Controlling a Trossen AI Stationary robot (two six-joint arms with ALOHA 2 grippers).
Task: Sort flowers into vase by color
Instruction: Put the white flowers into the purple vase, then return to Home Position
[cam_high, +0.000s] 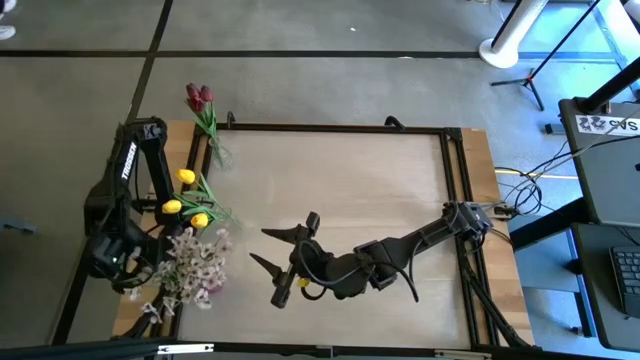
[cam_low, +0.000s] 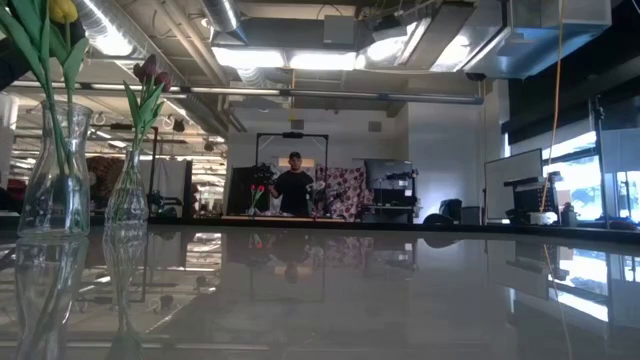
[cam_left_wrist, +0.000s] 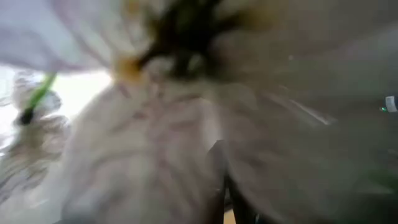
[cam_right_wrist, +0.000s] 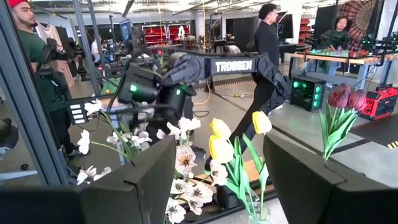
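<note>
Dark red tulips (cam_high: 199, 98) stand in a glass vase (cam_low: 128, 195) at the table's far left corner. Yellow tulips (cam_high: 186, 196) stand in a second glass vase (cam_low: 55, 190) nearer along the left edge. A spray of white blossoms (cam_high: 196, 264) rises at the near left, right beside my left gripper (cam_high: 135, 272). It fills the left wrist view (cam_left_wrist: 155, 143), so what holds the spray up is hidden. My right gripper (cam_high: 272, 250) is open over the table's middle, pointing toward the flowers (cam_right_wrist: 221, 149), apart from them.
The pale wooden tabletop (cam_high: 350, 180) is bare across its middle and right, inside a dark frame rail (cam_high: 330, 128). Cables (cam_high: 525, 190) trail off the right edge. People (cam_low: 293, 185) stand in the room beyond the table.
</note>
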